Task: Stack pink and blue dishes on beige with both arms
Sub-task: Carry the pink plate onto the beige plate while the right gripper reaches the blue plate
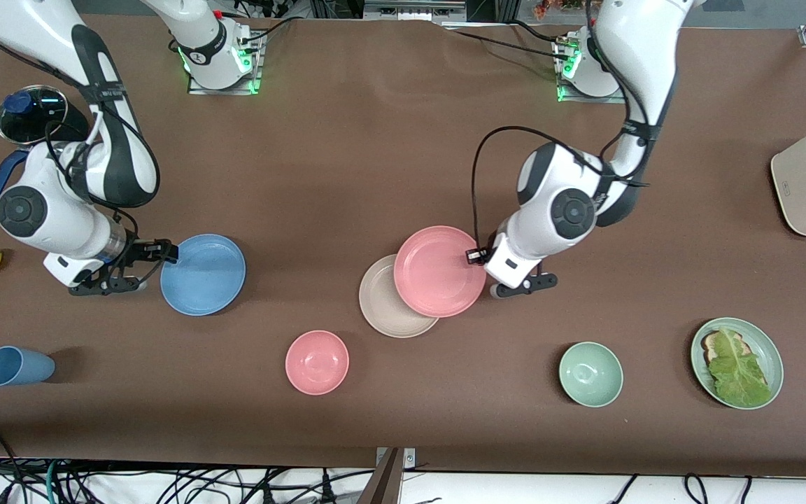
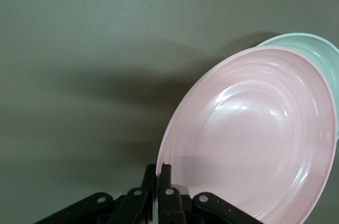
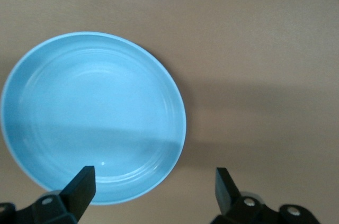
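Left gripper pinching pink plate rim, seemingly over beige plate

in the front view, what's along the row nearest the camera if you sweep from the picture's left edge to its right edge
blue cup → pink bowl → green bowl → green plate holding toast under a lettuce leaf

Beige plate half hidden under pink plate (overlapping).
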You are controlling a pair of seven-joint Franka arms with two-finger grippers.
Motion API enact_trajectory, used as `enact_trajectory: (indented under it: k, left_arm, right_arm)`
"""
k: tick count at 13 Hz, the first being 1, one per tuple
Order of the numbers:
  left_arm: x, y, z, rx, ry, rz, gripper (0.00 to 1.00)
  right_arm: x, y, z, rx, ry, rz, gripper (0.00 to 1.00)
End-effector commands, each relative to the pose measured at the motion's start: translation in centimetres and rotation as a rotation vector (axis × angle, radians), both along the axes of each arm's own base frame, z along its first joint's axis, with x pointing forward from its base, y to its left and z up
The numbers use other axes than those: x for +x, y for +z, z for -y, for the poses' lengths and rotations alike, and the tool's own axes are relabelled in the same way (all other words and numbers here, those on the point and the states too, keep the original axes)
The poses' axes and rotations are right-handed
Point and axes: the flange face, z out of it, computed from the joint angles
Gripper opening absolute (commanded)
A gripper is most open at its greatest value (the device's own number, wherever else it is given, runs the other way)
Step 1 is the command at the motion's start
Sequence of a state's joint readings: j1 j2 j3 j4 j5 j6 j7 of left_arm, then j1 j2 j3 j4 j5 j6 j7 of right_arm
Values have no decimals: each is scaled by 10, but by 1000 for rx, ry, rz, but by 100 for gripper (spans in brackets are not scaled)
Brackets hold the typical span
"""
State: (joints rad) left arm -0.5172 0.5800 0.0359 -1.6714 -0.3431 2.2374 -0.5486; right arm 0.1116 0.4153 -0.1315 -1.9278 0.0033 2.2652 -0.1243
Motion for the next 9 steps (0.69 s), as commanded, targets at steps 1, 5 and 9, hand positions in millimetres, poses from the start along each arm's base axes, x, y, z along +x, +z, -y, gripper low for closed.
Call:
enact_trajectory:
  k: [1,5,9]
  left_arm:
    - [8,-13,24,17,51,49,0]
    - [14,-25,59,16,117,50,0]
    - [19,-35,64,17,136,49,0]
  right_arm:
    - [3,-11,6,-3,17,15,99]
    - [7,-44,19,-10,16,42,98]
    - [8,-66,29,-12,23,62,92]
